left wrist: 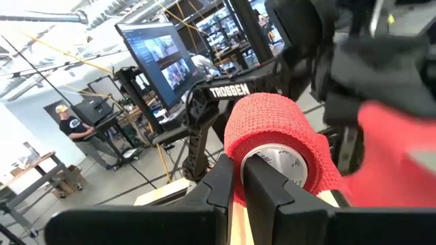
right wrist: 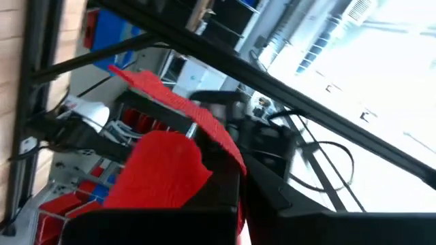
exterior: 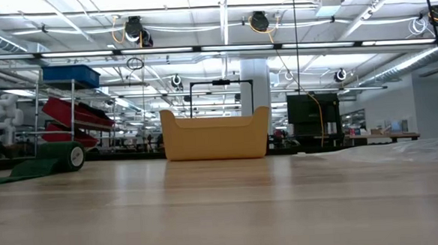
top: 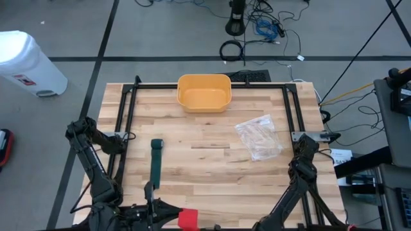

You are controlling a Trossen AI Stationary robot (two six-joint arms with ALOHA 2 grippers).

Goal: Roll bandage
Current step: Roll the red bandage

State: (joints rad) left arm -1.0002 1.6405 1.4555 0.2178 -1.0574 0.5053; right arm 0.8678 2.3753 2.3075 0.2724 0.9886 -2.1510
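Left pincer point(left wrist: 235, 178) clamps red bandage roll point(left wrist: 279, 139) off the butcher-block bench point(top: 212, 173) near edge; right pincer point(right wrist: 235, 197) pinches its loose end. Beyond them: green bandage point(top: 156, 163), yellow tub point(top: 203, 92), plastic bag point(top: 259, 136). Warehouse behind.

A red bandage roll point(left wrist: 272, 139) is held in the air; a dark green bandage point(top: 156, 163) and a yellow bin point(top: 203, 93) are seen on pale striped wood point(top: 205, 167).

Arm text: "TROSSEN" in white caps stood on dark arm link point(left wrist: 228, 92), seen in left wrist view.
Roll core: print on red roll's core point(left wrist: 286, 162), unreadable.
Monitor: screen point(left wrist: 158, 58) text too small to read.
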